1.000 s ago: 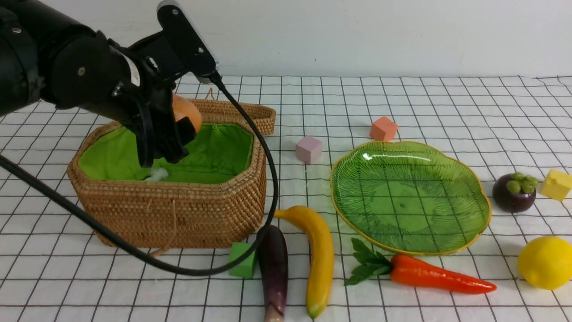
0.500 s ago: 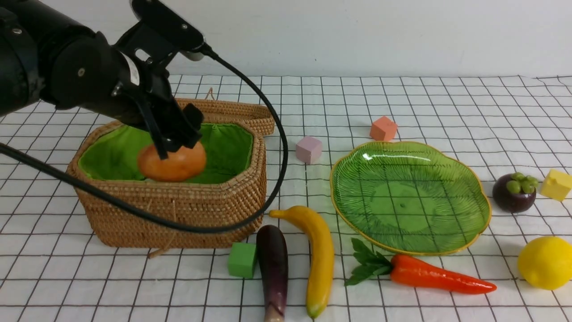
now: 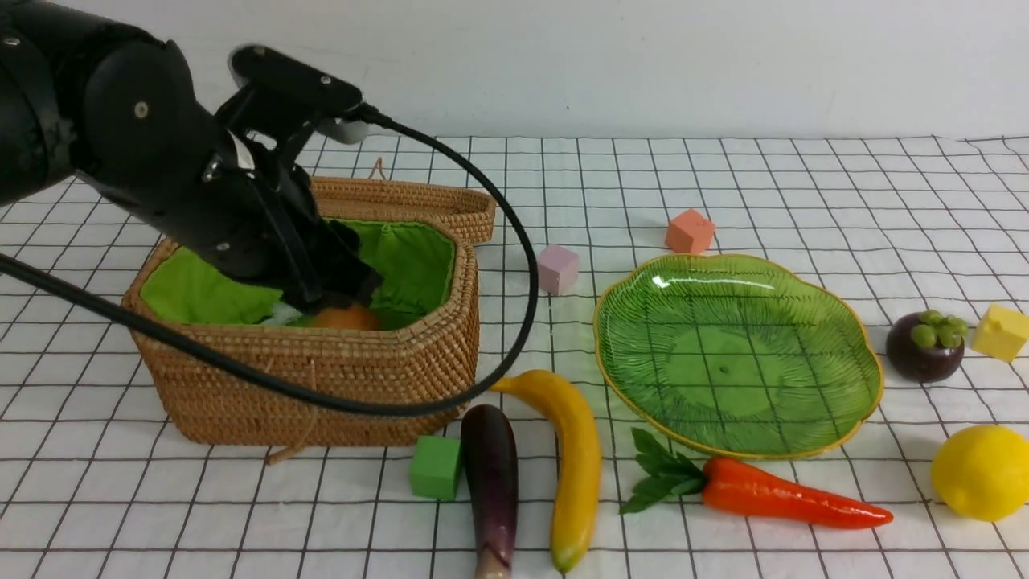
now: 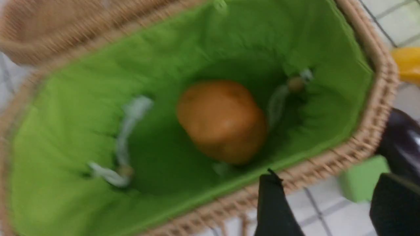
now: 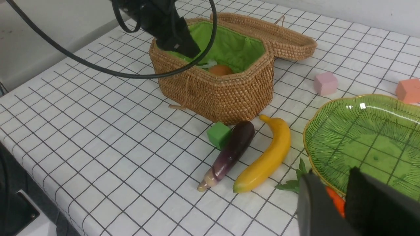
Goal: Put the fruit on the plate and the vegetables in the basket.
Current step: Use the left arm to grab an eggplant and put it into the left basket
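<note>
The orange-brown potato lies on the green lining inside the wicker basket. My left gripper hangs over the basket's near rim, open and empty. The eggplant and banana lie side by side in front of the basket. The carrot rests by the near edge of the green plate, which holds nothing. Right of the plate are the mangosteen and the lemon. My right gripper hovers with a narrow gap; the carrot shows through it.
Foam cubes are scattered about: green beside the eggplant, pink and orange behind the plate, yellow at the far right. The basket's lid lies open behind it. The left arm's cable loops over the basket front.
My left gripper let go of the potato, which dropped from above the basket onto its lining. The left wrist has tilted lower over the basket.
</note>
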Robot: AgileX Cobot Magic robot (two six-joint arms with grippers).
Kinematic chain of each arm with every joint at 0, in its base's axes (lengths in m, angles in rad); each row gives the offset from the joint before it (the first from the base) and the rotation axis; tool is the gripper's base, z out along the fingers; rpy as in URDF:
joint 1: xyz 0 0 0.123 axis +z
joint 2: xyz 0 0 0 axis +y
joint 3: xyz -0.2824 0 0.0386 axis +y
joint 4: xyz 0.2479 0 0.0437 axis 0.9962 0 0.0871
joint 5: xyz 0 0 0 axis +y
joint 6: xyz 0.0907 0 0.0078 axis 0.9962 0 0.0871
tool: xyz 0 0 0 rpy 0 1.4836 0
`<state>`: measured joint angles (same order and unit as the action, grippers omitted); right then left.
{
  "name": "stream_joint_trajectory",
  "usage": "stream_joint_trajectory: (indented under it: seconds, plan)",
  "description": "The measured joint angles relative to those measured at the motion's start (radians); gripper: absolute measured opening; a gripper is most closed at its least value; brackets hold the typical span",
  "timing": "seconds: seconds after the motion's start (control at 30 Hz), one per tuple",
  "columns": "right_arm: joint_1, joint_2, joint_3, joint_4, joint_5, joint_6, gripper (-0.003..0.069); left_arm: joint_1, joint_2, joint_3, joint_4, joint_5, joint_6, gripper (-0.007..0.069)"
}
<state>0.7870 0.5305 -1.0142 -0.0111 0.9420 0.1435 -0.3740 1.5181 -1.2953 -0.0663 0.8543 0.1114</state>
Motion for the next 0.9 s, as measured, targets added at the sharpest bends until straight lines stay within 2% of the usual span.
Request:
stream_joint_trajectory:
  seconds: [0.07,0.1,0.13,0.2,0.33,0.47,0.5,0.53,0.63,0.73,0.9]
  plan:
    - [0.000,0.000,0.000,0.000,0.006,0.007,0.0173,0.000,-0.002,0.000,-0.077,0.052,-0.002,0.0339]
    - [0.000,0.000,0.000,0.000,0.021,0.027,0.0173,0.000,-0.003,0.000,-0.203,0.154,0.002,0.0309]
    - [0.000,0.000,0.000,0.000,0.023,0.028,0.0173,0.000,-0.003,0.000,-0.234,0.165,0.007,0.0302]
    - [0.000,0.000,0.000,0.000,0.056,0.050,0.0174,0.000,-0.003,0.000,-0.408,0.310,0.053,0.0273]
    - [0.000,0.000,0.000,0.000,0.103,0.064,0.0176,-0.016,-0.003,-0.002,-0.502,0.361,0.048,0.0248]
    - [0.000,0.000,0.000,0.000,0.155,0.074,0.0179,-0.118,-0.003,-0.004,-0.357,0.362,-0.111,0.0185]
    - [0.000,0.000,0.000,0.000,0.167,0.081,0.0181,-0.171,-0.003,-0.004,-0.301,0.361,-0.171,0.0169]
    - [0.000,0.000,0.000,-0.001,0.200,0.102,0.0183,-0.268,-0.003,-0.004,-0.183,0.344,-0.286,0.0138]
    - [0.000,0.000,0.000,-0.020,0.263,0.137,0.0183,-0.437,-0.002,-0.004,0.016,0.270,-0.477,0.0129]
    - [0.000,-0.006,0.000,-0.048,0.310,0.152,0.0183,-0.502,0.016,-0.005,0.104,0.161,-0.611,0.0171]
    - [0.000,-0.034,0.000,-0.056,0.323,0.156,0.0189,-0.491,0.108,-0.006,0.140,0.115,-0.710,0.0351]
